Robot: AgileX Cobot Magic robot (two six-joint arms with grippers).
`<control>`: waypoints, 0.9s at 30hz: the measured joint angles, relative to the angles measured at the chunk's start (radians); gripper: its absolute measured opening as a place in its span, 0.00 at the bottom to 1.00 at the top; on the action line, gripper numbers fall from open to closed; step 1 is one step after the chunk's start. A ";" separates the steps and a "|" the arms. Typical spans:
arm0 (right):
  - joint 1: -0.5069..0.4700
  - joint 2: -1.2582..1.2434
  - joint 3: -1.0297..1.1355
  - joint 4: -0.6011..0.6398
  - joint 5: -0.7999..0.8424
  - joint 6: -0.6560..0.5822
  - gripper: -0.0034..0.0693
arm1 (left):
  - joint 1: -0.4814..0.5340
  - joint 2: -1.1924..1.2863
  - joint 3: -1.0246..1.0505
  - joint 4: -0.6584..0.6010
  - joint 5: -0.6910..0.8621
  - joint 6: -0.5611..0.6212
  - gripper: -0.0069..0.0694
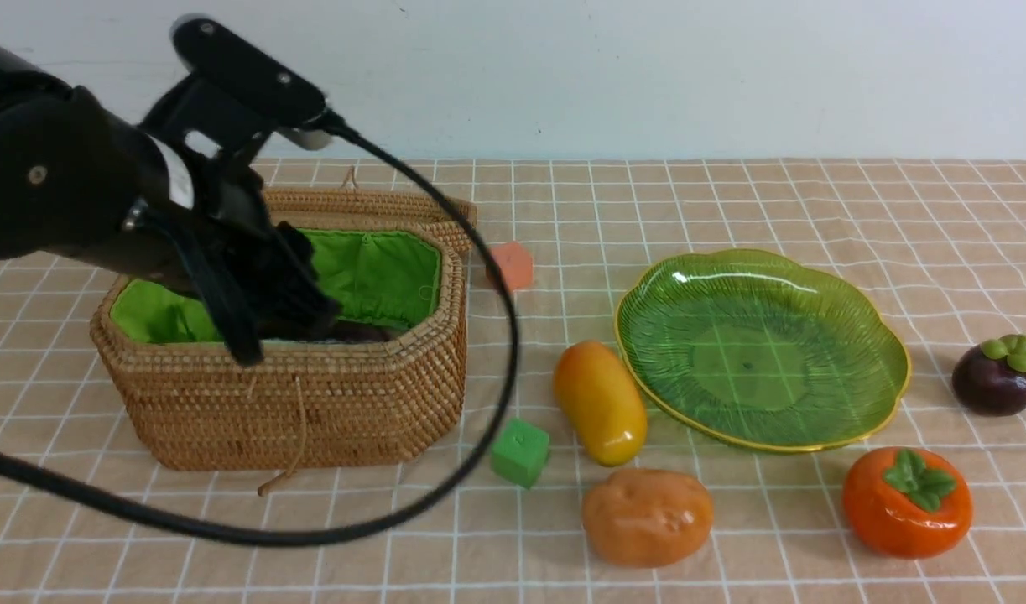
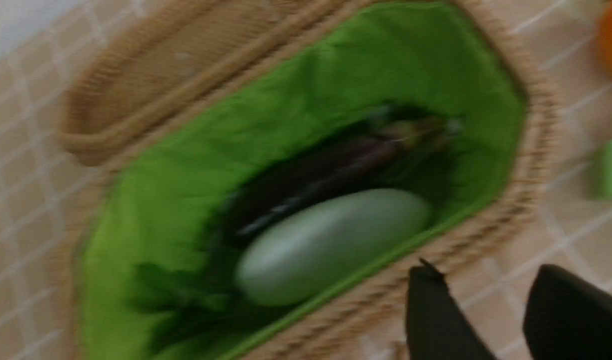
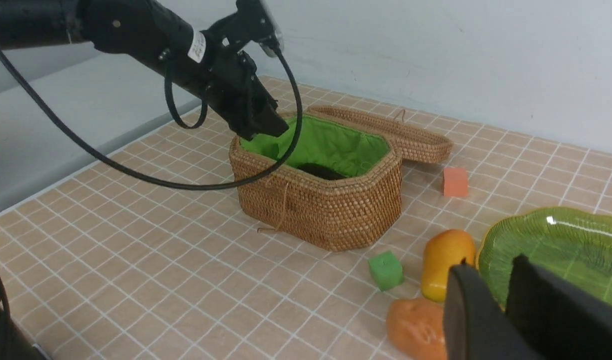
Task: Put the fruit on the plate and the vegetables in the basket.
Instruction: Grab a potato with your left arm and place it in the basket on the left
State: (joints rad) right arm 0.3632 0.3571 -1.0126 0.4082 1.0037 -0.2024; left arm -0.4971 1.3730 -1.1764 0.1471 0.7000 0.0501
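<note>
**Front view:** the left claw (image 1: 290, 331) hangs over the basket (image 1: 311, 403), close to its rim. The plate (image 1: 894, 394) sits at the basket's 3 o'clock and has nothing on it. Around the plate, the mango (image 1: 601, 403) lies just beside it at 8 o'clock. The potato (image 1: 647, 516) is at 7 o'clock, the persimmon (image 1: 907, 503) at 5 o'clock and the mangosteen (image 1: 995, 377) at 3 o'clock.

**Left wrist view** (it is blurry): the left claw's two fingers (image 2: 436, 320) stand apart with nothing between them. Down in the basket, the white radish (image 2: 331, 245) lies right against the dark eggplant (image 2: 326, 175).

**Right wrist view:** the right claw (image 3: 491, 280) hangs high up, well away from the plate. Its fingers are a little apart and hold nothing. The potato and the mango lie farther off.

Two vegetables are in, so the basket job looks nearly done. Only the potato is left for it, and no fruit is on the plate yet.

Next, the left claw likely needs to lift clear of the rim and go toward the basket's 4 o'clock. There it must open wide around the lumpy potato (it looks shiny, so it may slip).
</note>
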 joint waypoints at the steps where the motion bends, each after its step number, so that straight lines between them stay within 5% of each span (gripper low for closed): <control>1: 0.000 0.000 0.000 -0.012 0.017 0.011 0.22 | -0.035 0.002 0.000 -0.038 0.010 -0.002 0.24; 3: 0.000 0.000 0.000 -0.042 0.064 0.039 0.23 | -0.129 0.022 0.000 -0.124 0.037 -0.009 0.09; 8: 0.000 0.000 0.000 -0.075 0.150 0.063 0.23 | -0.297 0.123 -0.001 -0.198 0.079 0.033 0.08; 11: 0.000 0.000 0.000 -0.080 0.185 0.064 0.23 | -0.368 0.234 -0.028 -0.204 0.075 0.139 0.20; 20: 0.000 0.000 0.000 -0.058 0.260 0.069 0.24 | -0.387 0.485 -0.227 -0.158 -0.012 0.375 0.83; 27: 0.000 0.000 0.000 -0.031 0.263 0.071 0.24 | -0.387 0.565 -0.248 -0.123 -0.153 0.589 0.93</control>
State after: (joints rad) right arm 0.3632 0.3571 -1.0126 0.3770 1.2666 -0.1312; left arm -0.8839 1.9378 -1.4241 0.0240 0.5468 0.6387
